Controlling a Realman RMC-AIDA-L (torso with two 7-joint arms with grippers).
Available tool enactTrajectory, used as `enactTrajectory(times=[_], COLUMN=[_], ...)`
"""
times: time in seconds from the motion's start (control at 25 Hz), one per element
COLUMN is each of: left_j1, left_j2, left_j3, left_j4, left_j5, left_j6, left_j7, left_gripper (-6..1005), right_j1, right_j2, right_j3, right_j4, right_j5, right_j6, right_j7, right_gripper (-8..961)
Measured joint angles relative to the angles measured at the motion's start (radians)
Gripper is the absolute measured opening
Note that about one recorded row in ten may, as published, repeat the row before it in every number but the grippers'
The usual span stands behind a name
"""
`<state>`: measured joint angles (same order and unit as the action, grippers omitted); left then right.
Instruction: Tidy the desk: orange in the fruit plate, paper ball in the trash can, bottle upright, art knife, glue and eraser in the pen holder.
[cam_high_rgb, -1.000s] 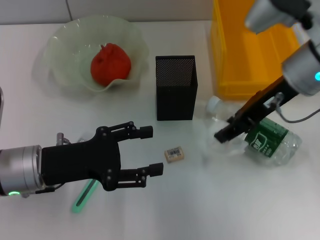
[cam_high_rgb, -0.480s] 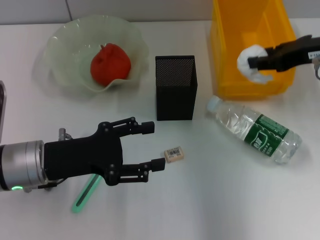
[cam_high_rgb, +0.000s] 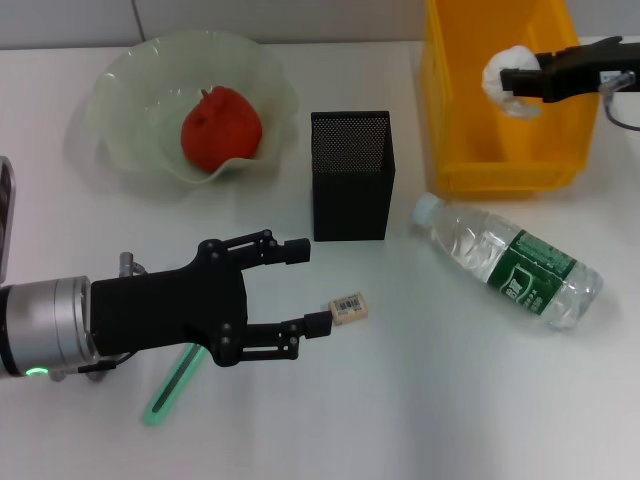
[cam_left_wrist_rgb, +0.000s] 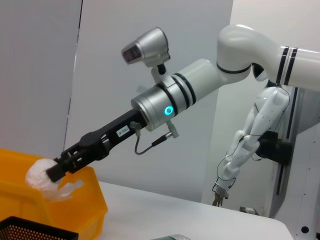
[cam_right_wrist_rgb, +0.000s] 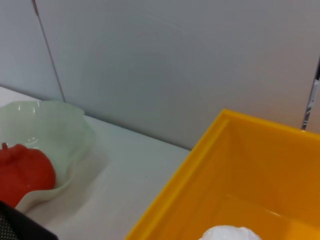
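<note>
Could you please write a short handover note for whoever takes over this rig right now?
Right end effector: shut on the paper ball, over the yellow trash bin; not released.
Left end effector: open, low over the desk, one fingertip beside the eraser.
Done: orange in fruit plate.
Left: drop ball; stand up the lying bottle; eraser and green tool under the left arm into the pen holder.

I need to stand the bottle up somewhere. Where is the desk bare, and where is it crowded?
Bare: the near strip in front of the lying clear plastic bottle and small tan eraser, and the patch between black mesh pen holder and bottle. Crowded: around the open left gripper, with the green stick beside it.
</note>
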<state>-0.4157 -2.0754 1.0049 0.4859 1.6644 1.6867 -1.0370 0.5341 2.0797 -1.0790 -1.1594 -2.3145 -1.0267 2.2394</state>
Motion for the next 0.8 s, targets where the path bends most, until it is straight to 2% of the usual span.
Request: enactTrajectory(times=[0.24,0.72,0.8], left_j1=[0.000,-0.012,-0.014], left_j2=[0.000,0.001,0.001], left_j3=[0.000,0.000,0.000], left_j4=[-0.003,-0.001,-0.003], left_j5=[0.000,-0.014,-0.014], left_j6=[-0.008,-0.009,-0.009], left_j7=[0.000,0.000,0.000], left_gripper=[812,812,812], right_j1=[0.018,0.019,0.019], right_j2=[-0.001,0.000,0.001], right_j3=[-0.001,-0.001,-0.001], right_j4=[0.040,0.034,0.036], right_j5=[0.000,0.000,0.000], right_j6=[0.039,0.038,0.038], right_j7=[-0.012,-0.021,-0.021], right_gripper=[458,477,514])
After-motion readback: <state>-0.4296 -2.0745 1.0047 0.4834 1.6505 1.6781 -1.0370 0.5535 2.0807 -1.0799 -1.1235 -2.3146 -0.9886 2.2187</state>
